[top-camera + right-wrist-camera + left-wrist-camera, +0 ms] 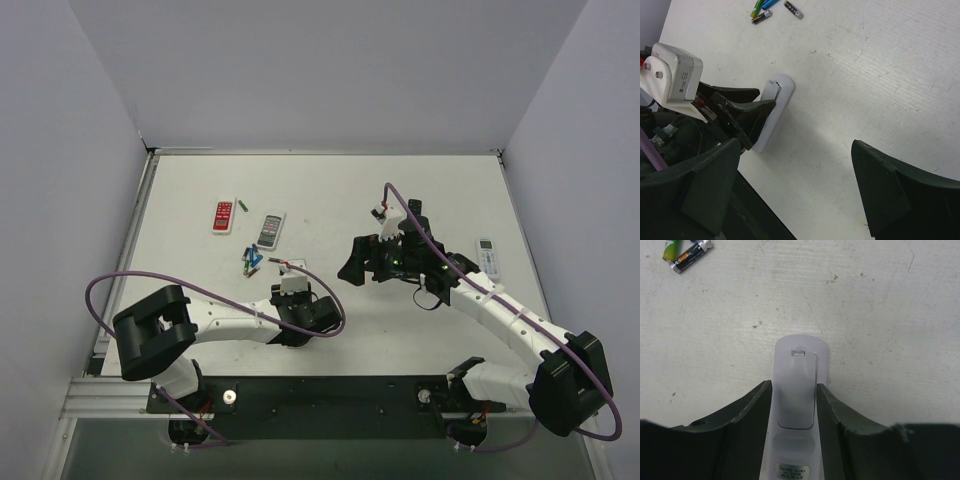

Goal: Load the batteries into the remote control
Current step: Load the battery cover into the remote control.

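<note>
- The remote control point(801, 352) is under the left gripper's part-open jaws and lies back-up on the table point(890, 315).
- The right gripper point(795, 170) is held nearby over the table, its jaws spread wide.
- The batteries point(692, 255) are left loose on the table near the remote control's free end.

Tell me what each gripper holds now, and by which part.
The left gripper holds nothing; its jaws are part-open over the white remote control, beside the battery cover; the remote's rounded end sticks out. The right gripper is open and holds nothing.
</note>
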Controlling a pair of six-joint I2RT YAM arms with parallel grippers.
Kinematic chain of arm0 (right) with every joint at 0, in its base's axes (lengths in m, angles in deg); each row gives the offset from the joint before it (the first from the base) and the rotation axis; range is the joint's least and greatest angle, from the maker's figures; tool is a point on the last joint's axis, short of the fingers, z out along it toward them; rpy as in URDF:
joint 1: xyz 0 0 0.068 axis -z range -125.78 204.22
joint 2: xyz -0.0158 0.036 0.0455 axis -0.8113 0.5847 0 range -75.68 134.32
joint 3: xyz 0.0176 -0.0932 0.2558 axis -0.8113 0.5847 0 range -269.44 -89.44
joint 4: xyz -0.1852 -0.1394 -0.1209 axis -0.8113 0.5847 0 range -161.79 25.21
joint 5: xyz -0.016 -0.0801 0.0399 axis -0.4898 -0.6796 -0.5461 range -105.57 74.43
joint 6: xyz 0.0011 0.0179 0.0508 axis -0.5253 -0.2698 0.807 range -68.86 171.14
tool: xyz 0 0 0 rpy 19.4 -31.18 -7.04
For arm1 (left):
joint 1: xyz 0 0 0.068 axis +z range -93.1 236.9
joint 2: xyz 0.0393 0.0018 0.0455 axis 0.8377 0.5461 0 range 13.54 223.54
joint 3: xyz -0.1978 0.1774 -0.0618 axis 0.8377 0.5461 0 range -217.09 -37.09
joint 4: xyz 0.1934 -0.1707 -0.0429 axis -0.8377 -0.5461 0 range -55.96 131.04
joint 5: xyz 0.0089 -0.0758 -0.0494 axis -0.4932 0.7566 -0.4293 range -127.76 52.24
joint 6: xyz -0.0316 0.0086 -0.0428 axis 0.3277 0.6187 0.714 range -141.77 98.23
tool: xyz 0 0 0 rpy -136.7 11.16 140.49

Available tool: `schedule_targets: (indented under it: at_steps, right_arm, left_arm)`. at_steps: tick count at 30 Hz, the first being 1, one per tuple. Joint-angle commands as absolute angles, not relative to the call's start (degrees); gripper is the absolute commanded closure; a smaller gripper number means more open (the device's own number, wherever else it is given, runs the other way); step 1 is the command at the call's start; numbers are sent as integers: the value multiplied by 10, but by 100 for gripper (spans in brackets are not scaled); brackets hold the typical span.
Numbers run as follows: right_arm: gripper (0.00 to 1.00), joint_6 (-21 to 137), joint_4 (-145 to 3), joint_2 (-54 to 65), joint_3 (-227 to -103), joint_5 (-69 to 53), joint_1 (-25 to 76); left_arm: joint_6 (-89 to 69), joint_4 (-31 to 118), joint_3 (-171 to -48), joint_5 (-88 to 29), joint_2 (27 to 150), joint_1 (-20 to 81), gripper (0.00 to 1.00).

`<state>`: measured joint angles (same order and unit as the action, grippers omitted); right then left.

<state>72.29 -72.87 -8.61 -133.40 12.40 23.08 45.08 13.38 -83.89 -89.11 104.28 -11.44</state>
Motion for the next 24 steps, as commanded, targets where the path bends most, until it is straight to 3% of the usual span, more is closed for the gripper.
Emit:
schedule_targets:
  at_steps: [1,6,16,18,24]
  right_arm:
    - [13,727,-748,-102,-1331,137,235]
    - [14,728,-748,-104,-1330,138,235]
    - [13,729,-745,-107,-1334,137,236]
    - [13,729,-743,-107,-1334,137,236]
    - [14,733,-743,-109,-1335,137,237]
  left_arm:
    - [488,119,-845,-895,1022,-117,47]
    - [488,117,-843,-899,1013,-117,39]
    - [463,115,-839,-899,902,-114,41]
    - [442,142,-821,-875,878,-100,56]
    - [412,209,-759,-736,812,-33,84]
